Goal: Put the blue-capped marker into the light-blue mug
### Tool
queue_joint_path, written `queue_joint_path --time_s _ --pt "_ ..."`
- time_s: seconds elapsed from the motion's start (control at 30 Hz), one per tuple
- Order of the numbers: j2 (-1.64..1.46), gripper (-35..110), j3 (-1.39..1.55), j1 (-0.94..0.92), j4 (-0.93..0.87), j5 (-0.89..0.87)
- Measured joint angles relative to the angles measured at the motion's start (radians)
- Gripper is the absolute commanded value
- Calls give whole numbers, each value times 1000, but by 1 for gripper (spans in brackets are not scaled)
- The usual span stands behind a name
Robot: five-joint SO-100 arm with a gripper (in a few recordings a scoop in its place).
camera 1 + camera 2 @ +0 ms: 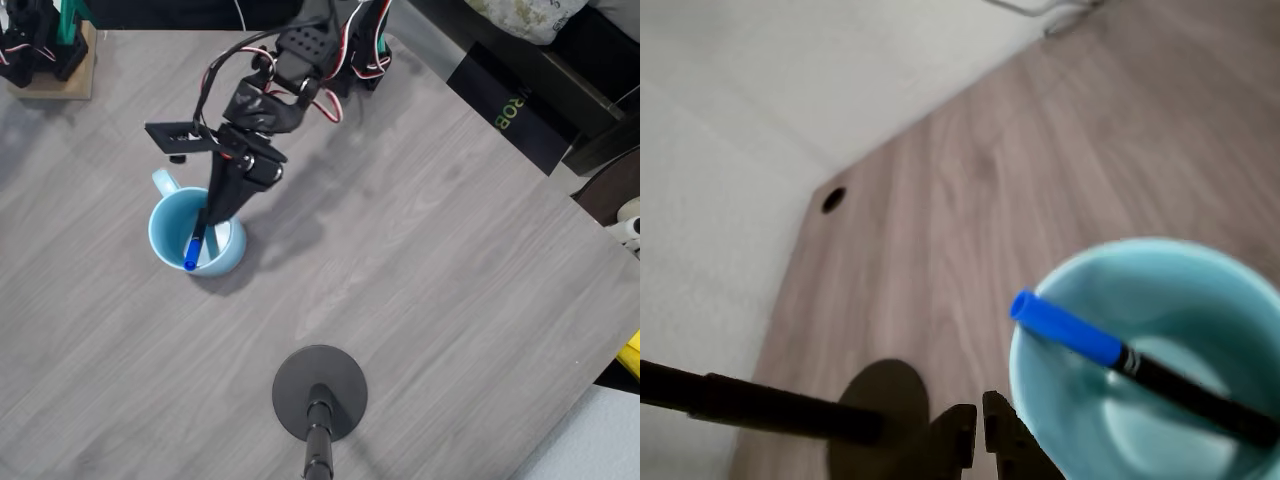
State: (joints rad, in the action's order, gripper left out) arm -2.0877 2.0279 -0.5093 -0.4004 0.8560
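Green letters, seemingly "ROB" though partly cut off, stand on a black box [505, 105] beyond the table's edge.

My overhead camera looks down on part of the surface [420, 250]; my wrist camera sits low and close, sharing the light-blue mug [195, 232] [1160, 400].

blue-capped marker [1067, 329] leaning inside light-blue mug [1230, 275], cap apparently past rim
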Motion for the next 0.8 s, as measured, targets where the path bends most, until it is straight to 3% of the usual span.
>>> queue_joint_path --time_s 0.37,0.6,0.8 --pt "48 0 -23 189 -172 -238" --pt "52 0 -9 337 -342 -515" --pt "18 0 104 382 -360 -632"
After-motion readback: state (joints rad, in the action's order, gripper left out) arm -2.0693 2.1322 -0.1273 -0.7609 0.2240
